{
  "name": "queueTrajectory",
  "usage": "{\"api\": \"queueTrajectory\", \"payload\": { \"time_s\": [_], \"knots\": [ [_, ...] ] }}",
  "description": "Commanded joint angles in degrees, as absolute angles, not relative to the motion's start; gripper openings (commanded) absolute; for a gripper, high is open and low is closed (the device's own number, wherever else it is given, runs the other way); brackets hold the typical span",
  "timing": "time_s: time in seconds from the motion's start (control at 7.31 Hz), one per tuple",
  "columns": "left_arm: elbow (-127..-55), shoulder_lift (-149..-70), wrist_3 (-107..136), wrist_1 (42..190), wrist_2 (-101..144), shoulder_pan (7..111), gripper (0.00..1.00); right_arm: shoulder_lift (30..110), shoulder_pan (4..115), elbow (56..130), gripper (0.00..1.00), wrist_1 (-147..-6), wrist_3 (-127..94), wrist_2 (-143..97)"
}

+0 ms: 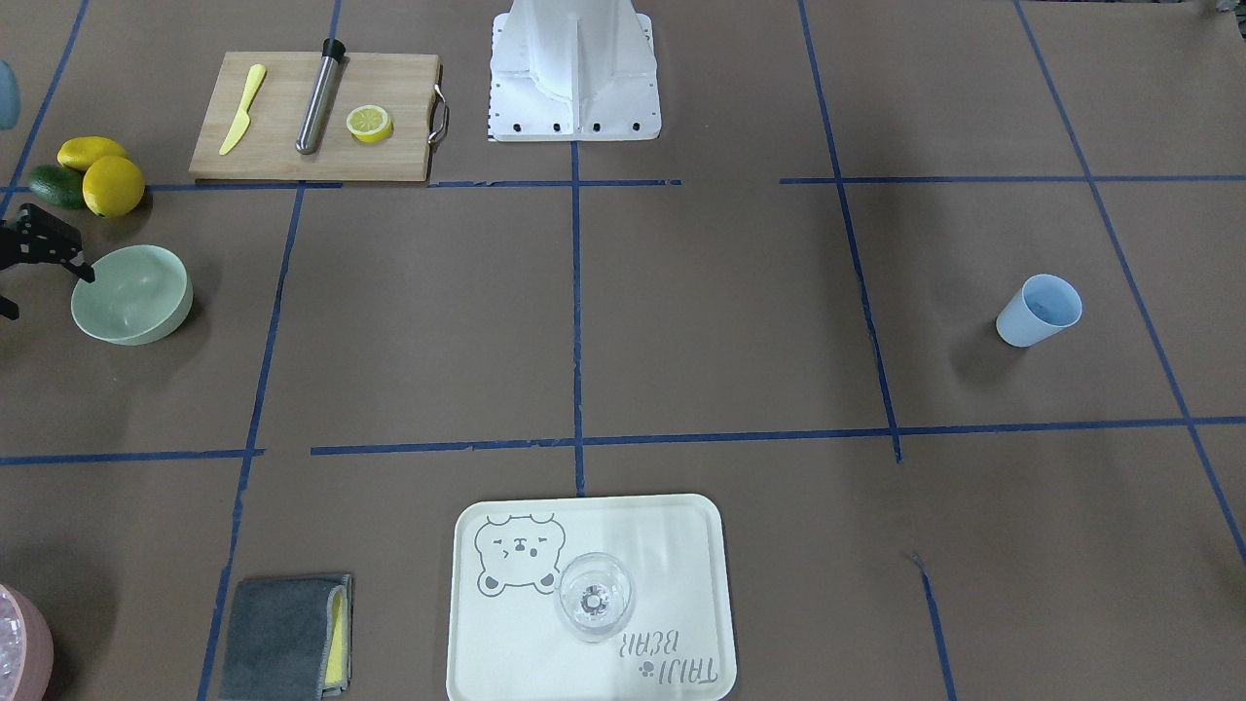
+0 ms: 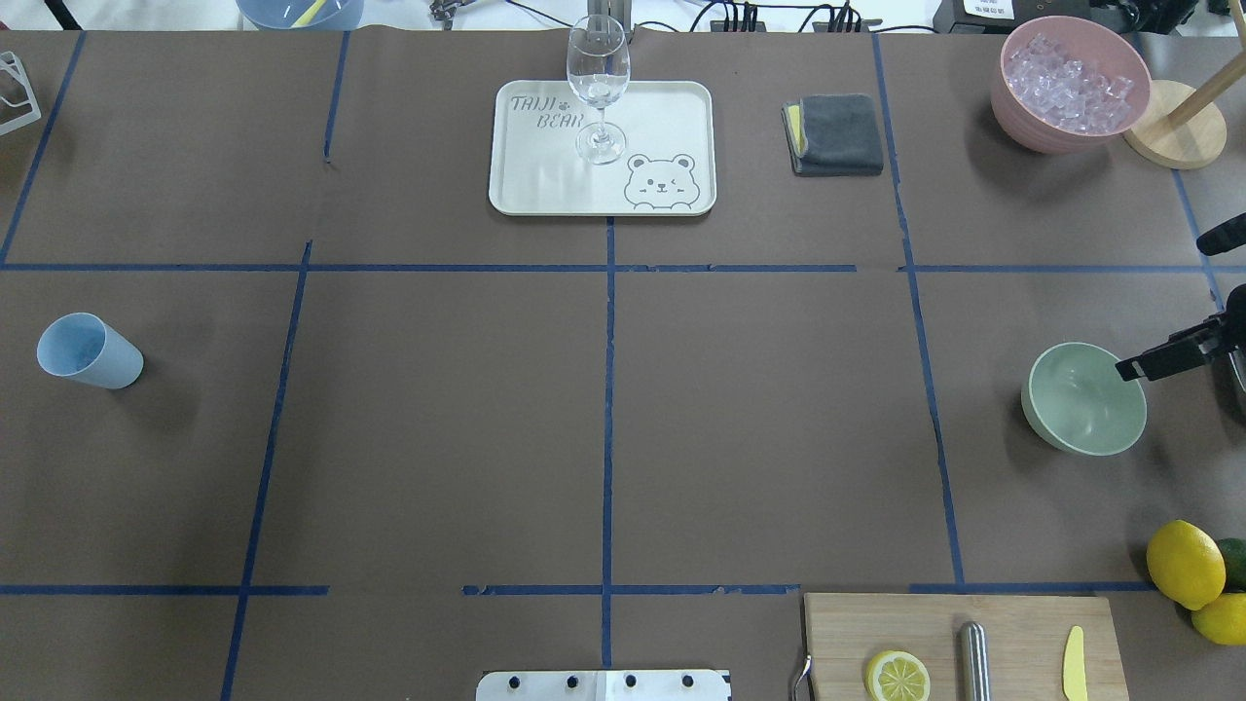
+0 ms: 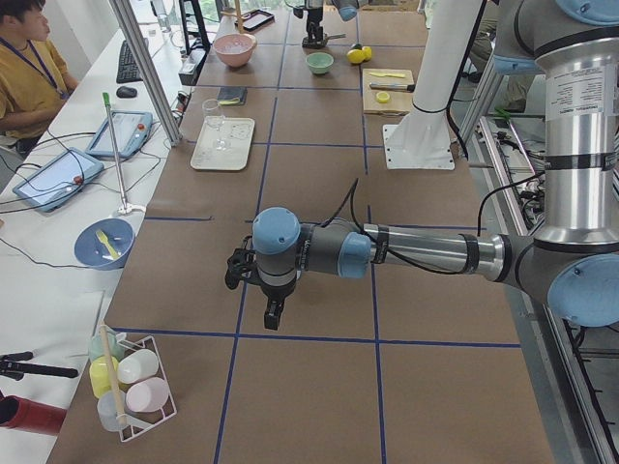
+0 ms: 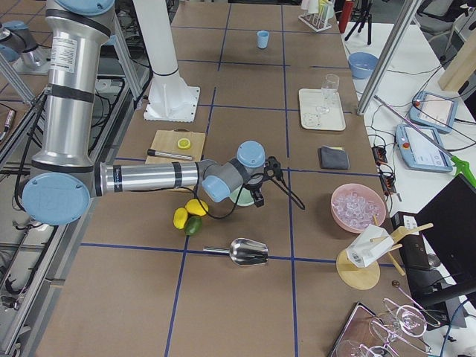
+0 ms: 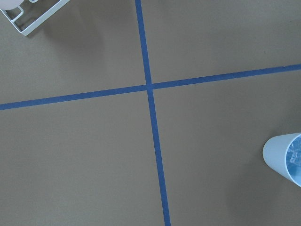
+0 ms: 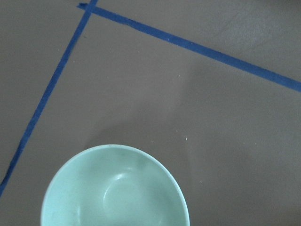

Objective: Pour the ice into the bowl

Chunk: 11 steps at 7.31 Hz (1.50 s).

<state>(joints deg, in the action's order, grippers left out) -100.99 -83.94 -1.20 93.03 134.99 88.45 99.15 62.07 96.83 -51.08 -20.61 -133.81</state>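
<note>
The pale mint-green bowl [image 1: 131,294] stands empty near the table's right end; it also shows in the overhead view [image 2: 1083,397] and the right wrist view [image 6: 115,188]. My right gripper [image 1: 48,292] hangs at the bowl's outer rim. Its jaws look open and empty, with one finger [image 2: 1163,357] over the rim. The blue cup [image 2: 88,350] stands far off at the left end. A few clear ice cubes [image 5: 295,154] show inside it at the left wrist view's right edge. My left gripper [image 3: 268,307] hovers over bare table near the cup; it is open.
A pink container [image 2: 1071,83] of ice cubes stands at the far right. A tray [image 2: 545,185] holds a wine glass [image 2: 598,83], beside a grey cloth [image 2: 837,134]. A cutting board [image 1: 282,146], lemons [image 1: 112,185] and a metal scoop [image 4: 249,253] lie near the bowl.
</note>
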Motion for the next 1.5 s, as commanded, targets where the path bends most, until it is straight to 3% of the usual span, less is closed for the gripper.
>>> {"api": "queueTrajectory", "payload": {
  "time_s": [0.0, 0.14, 0.41, 0.96, 1.37],
  "knots": [
    [-100.99, -83.94, -1.23, 93.08, 135.0, 88.42, 1.0, 98.27, 58.29, 90.89, 0.98, -43.79, -25.9, -130.01],
    [-100.99, -83.94, -1.23, 93.08, 135.0, 88.42, 1.0, 98.26, 57.31, 90.88, 0.8, -43.77, -26.54, -129.29],
    [-100.99, -83.94, -1.23, 93.16, 135.0, 88.42, 1.0, 98.26, 57.04, 91.4, 0.0, -43.86, -26.11, -129.99],
    [-100.99, -83.94, -1.23, 93.16, 135.0, 88.42, 1.0, 97.83, 57.04, 97.98, 0.0, -43.77, -31.51, -132.8],
    [-101.07, -83.85, -1.23, 93.16, 135.0, 88.42, 1.0, 82.95, 46.81, 101.52, 0.0, -44.64, -54.94, -130.71]
  ]
}}
